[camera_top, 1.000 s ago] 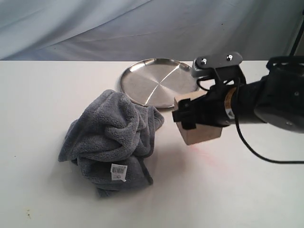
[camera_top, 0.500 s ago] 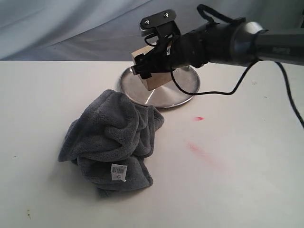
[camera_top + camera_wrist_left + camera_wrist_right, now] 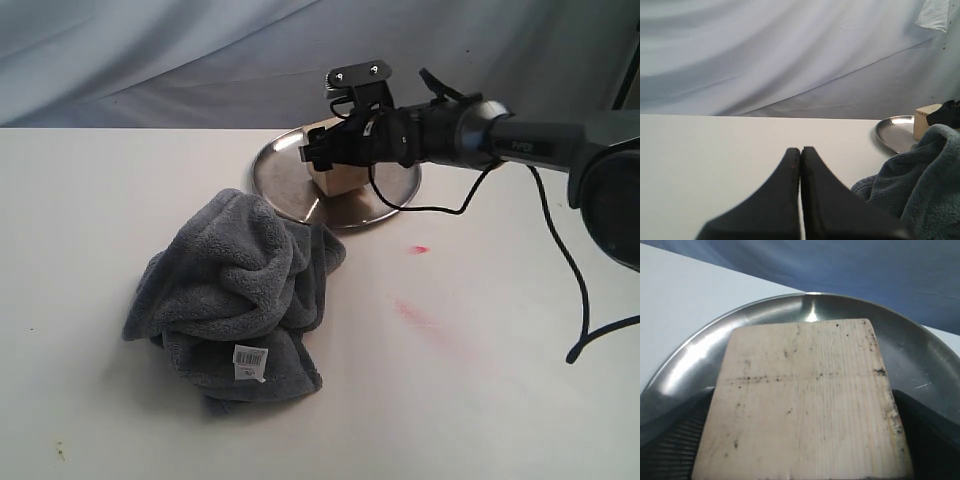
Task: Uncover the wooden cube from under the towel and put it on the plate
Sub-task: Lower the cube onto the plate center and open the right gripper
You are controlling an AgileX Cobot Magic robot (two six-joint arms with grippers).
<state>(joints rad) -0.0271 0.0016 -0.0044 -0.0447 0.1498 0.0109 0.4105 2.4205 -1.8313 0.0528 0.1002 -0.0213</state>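
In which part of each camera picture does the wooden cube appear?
Exterior view: wooden cube at upper centre, over the plate.
Left wrist view: at the picture's right edge, beyond the towel.
Right wrist view: fills the middle.
Shared landmark: the silver plate, visible in all three.

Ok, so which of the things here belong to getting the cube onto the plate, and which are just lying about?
Part of the job:
- wooden cube
- plate
- towel
- right gripper, closed on the cube over the plate

Just there:
- left gripper, shut, holding nothing
- red smears on the table
- backdrop sheet
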